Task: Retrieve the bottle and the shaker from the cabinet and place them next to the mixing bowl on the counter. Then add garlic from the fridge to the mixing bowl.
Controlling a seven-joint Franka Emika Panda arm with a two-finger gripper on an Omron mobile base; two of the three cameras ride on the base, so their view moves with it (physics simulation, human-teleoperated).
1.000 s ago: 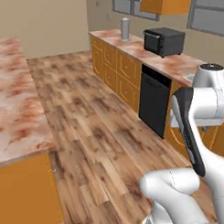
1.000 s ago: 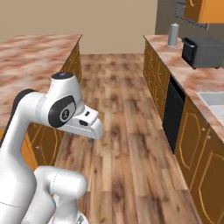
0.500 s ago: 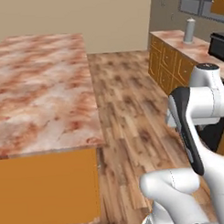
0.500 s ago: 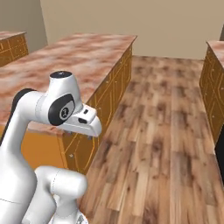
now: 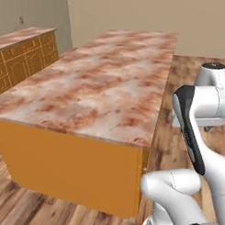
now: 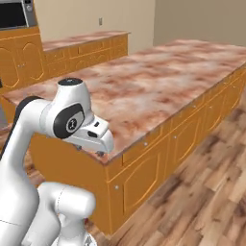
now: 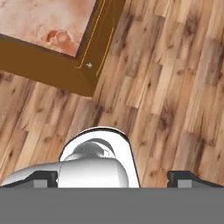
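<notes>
My gripper (image 7: 116, 177) hangs folded close to the robot's body and points down at the wooden floor (image 7: 175, 87). It is open, its two dark fingertips (image 7: 43, 177) stand far apart and hold nothing. In the right base view the gripper (image 6: 90, 150) sits just in front of the near corner of a large island counter (image 6: 158, 81). The bottle, shaker, mixing bowl, garlic and fridge are out of view.
The island counter (image 5: 99, 87) with its pink marble top and orange cabinet fronts spreads ahead, and its corner (image 7: 83, 83) lies under the hand. A second counter (image 5: 25, 48) with orange cabinets runs along the back wall. A dark built-in appliance (image 6: 14, 14) sits above it. Wooden floor (image 6: 211, 192) stretches to the right.
The whole picture has swung: the base has turned away from the counter run with the black appliances, and the island now stands in front. The arm keeps its folded pose and the gripper stays open.
</notes>
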